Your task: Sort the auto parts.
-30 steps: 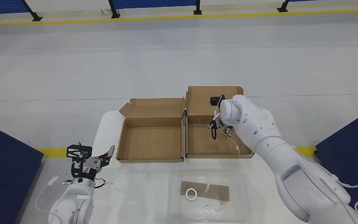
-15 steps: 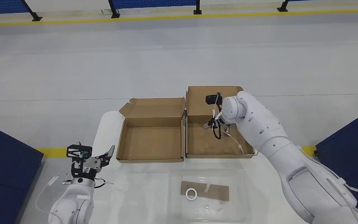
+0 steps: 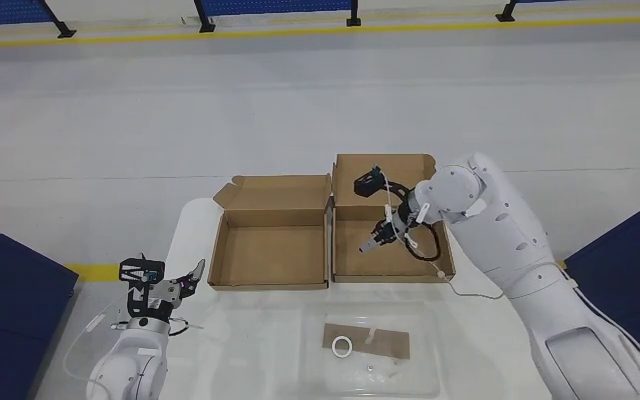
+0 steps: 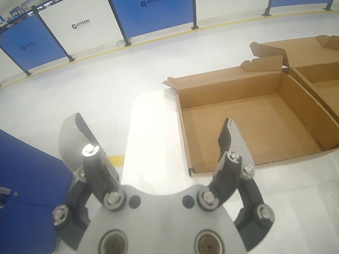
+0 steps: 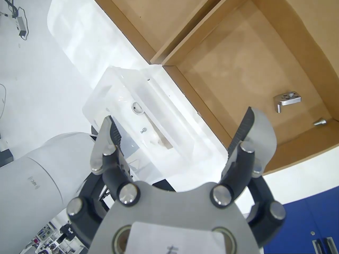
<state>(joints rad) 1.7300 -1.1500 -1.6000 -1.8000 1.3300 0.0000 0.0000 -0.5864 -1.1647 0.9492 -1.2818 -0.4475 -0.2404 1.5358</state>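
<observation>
Well off to the left, the left gripper (image 4: 153, 122) hangs over the left edge of the white table (image 3: 250, 330) with its jaws spread wide and nothing between them, apart from the boxes. Next comes the left cardboard box (image 3: 270, 255), open-topped, its flaps folded outward. Just in front of the boxes, on the robot's side, sits a clear plastic tray (image 3: 425, 350); a strip of cardboard (image 3: 390, 343) lies in it with a white ring (image 3: 342, 347) beside the strip, and a few small metal pieces (image 3: 372, 370) lie nearer the robot. The right cardboard box (image 3: 352, 262) stands touching the left one, side wall against side wall. The right gripper (image 3: 380, 240) hovers above this box's floor, tilted, its fingers apart and empty. From the right wrist camera, a grey metal bracket (image 5: 287, 100) lies flat on the box floor near one corner, and a small bolt (image 5: 320, 122) lies just beside it, closer to that corner, the two not touching. Neither part is in contact with the open fingers (image 5: 255, 122).
</observation>
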